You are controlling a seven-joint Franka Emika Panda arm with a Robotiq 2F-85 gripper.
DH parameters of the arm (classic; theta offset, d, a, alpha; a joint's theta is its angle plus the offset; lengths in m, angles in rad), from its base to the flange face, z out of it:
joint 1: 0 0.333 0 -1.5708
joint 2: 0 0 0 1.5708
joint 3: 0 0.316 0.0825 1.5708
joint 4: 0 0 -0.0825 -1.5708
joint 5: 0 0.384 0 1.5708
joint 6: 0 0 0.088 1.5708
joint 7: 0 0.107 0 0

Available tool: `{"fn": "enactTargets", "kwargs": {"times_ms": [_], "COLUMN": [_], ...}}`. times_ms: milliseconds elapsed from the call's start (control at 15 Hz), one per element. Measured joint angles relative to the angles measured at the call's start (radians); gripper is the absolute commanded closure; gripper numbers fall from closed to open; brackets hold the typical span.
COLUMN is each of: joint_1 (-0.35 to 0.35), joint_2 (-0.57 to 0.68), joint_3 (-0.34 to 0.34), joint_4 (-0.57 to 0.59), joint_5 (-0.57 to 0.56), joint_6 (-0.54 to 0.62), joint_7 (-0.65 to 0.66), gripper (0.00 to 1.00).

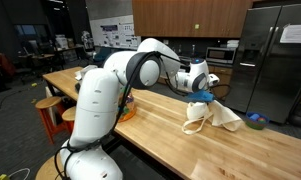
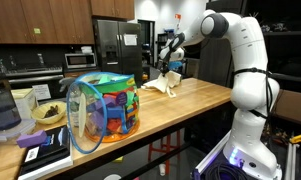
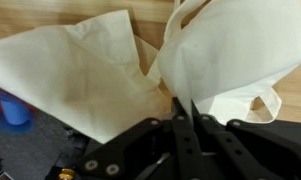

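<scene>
Jaws stand pressed together on a fold of cloth. In the wrist view we see the gripper (image 3: 184,110) with its two dark fingers (image 3: 177,138) side by side and no gap between them, pinching the edge of a cream-white fabric bag (image 3: 235,50). A looped handle of the bag curls just right of the fingertips. A flatter cream sheet (image 3: 80,80) spreads to the left of the pinch; we cannot tell for sure whether it belongs to the same bag or is a separate piece.

In both exterior views the gripper (image 1: 202,92) (image 2: 170,62) hangs just above a long, light-brown butcher-block wooden table (image 1: 150,135) (image 2: 195,105). The bag (image 1: 220,115) (image 2: 162,86) is directly under it, with the pinched part drawn up and the rest lying crumpled on the tabletop. Well apart from the bag, a round mesh basket of bright multicoloured panels (image 2: 105,105) stands upright on the same table in an exterior view. Beyond the table stands a tall steel double-door fridge (image 1: 275,60).
</scene>
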Motion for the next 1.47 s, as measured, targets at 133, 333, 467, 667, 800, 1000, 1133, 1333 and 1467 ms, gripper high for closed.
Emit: {"fn": "enactTargets", "kwargs": {"times_ms": [133,333,467,667,800,1000,1133,1333,1467], "joint_1": [-0.012,-0.021,-0.03,-0.049,-0.067,-0.084,-0.083,-0.075,-0.07], "joint_2": [-0.005,-0.031,-0.063,-0.125,-0.161,-0.191,-0.192,-0.191,-0.188], "joint_3": [-0.052,-0.108,-0.125,-0.144,-0.155,-0.158,-0.147,-0.108,-0.075], "joint_4": [0.002,0.013,0.029,0.075,0.12,0.19,0.225,0.283,0.333], "joint_5": [-0.059,-0.12,-0.127,-0.128,-0.128,-0.128,-0.128,-0.105,-0.06], "joint_6": [0.016,0.012,-0.019,-0.095,-0.141,-0.183,-0.184,-0.187,-0.204], "joint_7": [0.035,0.067,0.072,0.097,0.107,0.107,0.107,0.105,0.101], "gripper": [0.99,0.99,0.99,0.99,0.99,0.99,0.99,0.99,0.99]}}
